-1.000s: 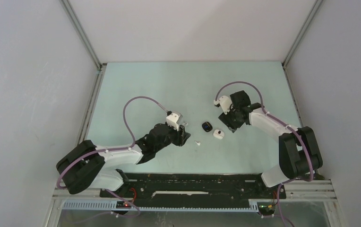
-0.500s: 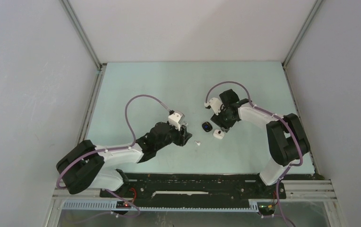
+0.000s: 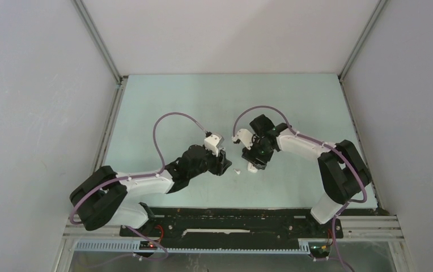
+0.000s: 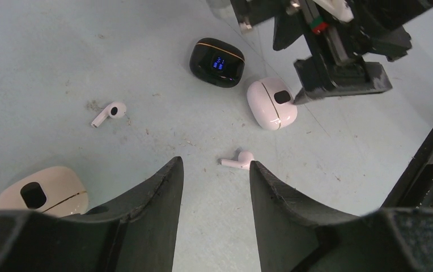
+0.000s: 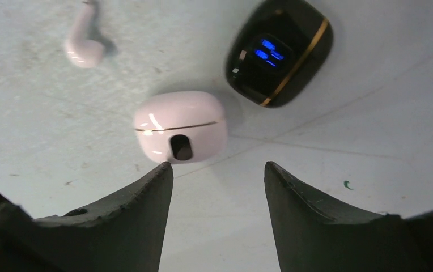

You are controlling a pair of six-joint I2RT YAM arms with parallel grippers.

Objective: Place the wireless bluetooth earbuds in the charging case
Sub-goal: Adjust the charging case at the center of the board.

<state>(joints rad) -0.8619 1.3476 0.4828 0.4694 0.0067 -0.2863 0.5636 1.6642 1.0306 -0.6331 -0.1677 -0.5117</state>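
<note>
The left gripper (image 4: 215, 166) is held part open and empty near a white earbud (image 4: 239, 161), the right gripper (image 5: 219, 166) likewise just beside a white case (image 5: 181, 126).

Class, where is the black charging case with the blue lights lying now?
In the left wrist view, the black case lies on the table at upper centre, just left of the pale pink case, close to the right gripper.
</note>
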